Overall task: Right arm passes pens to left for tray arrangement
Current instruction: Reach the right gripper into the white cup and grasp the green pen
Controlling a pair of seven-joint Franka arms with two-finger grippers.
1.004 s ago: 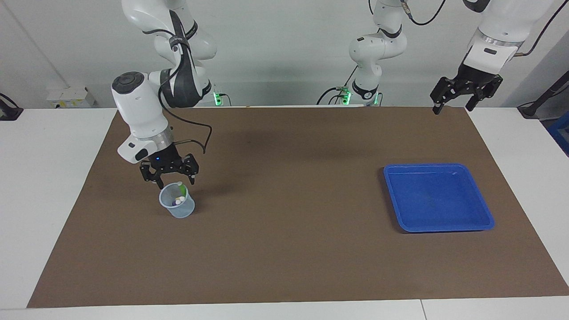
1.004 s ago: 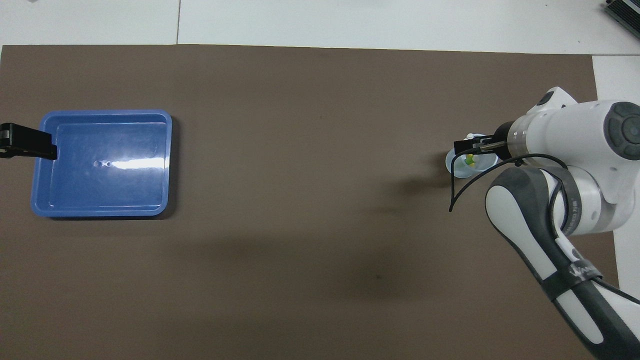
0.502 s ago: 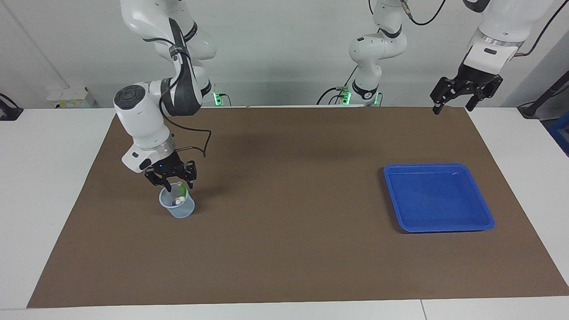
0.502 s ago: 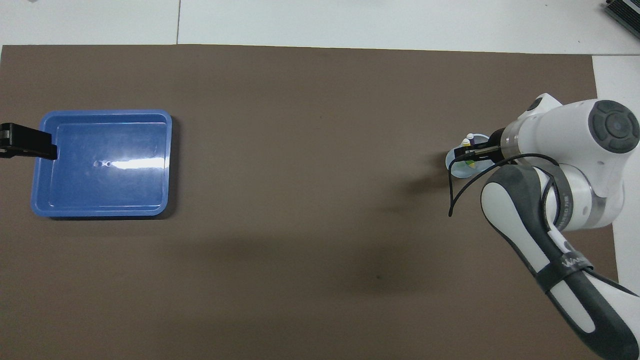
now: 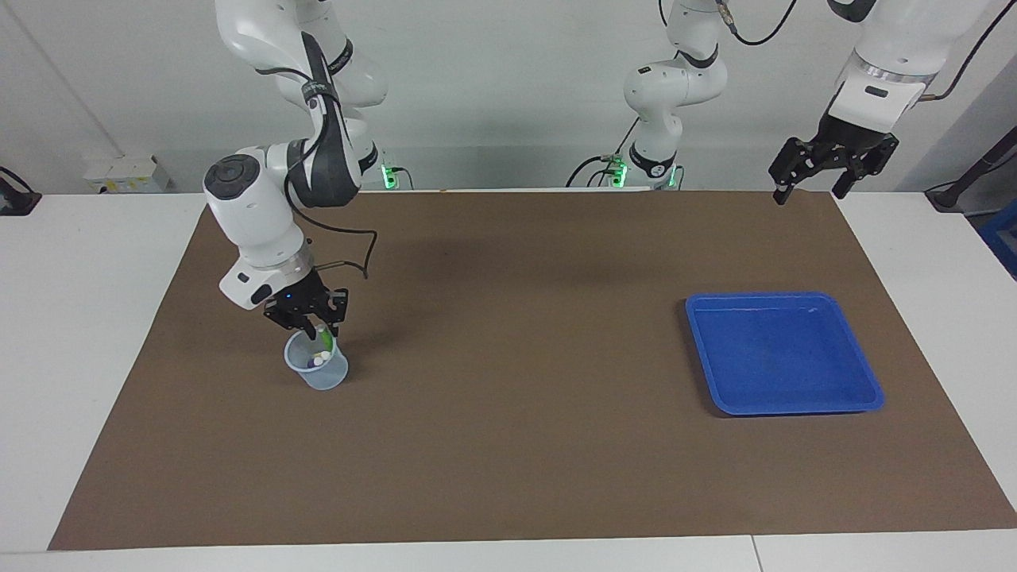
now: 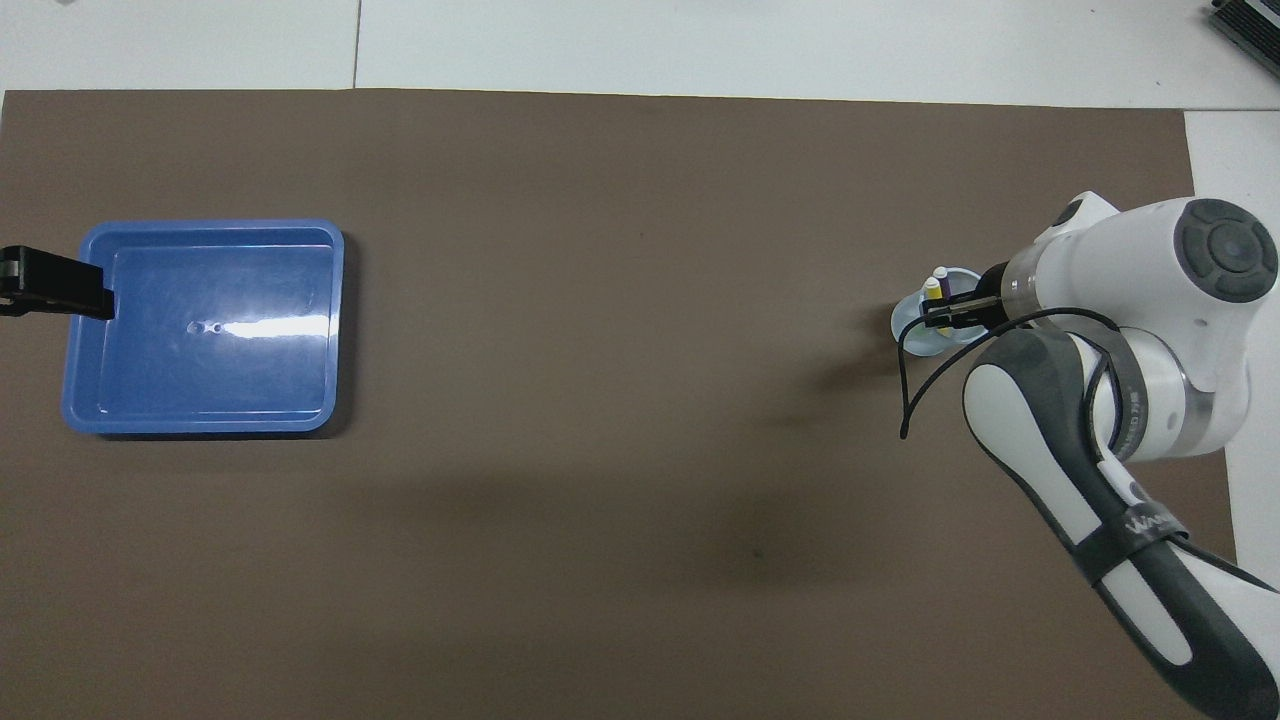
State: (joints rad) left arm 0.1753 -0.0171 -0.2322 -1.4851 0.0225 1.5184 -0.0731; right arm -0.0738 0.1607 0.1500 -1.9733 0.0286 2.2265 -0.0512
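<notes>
Brown matting covers the one surface point(image 5: 508, 445). Two arms: the left gripper point(image 5: 830, 176), spread, waits above the mat's edge near the single blue tray point(image 5: 783, 353). The right gripper point(image 5: 311, 318) dips into one translucent cup point(image 5: 318, 373) holding three pens point(image 6: 936, 297); whether it pinches the green one is hidden.

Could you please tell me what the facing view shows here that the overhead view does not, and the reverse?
Only the facing view shows the whole left pincer, open and waiting in the air at the left arm's end of the table, and the right pincer down at the mouth of the cup around the green pen.

Only the overhead view shows the yellow pen and the purple pen apart.

Both show the blue tray, with nothing in it.
</notes>
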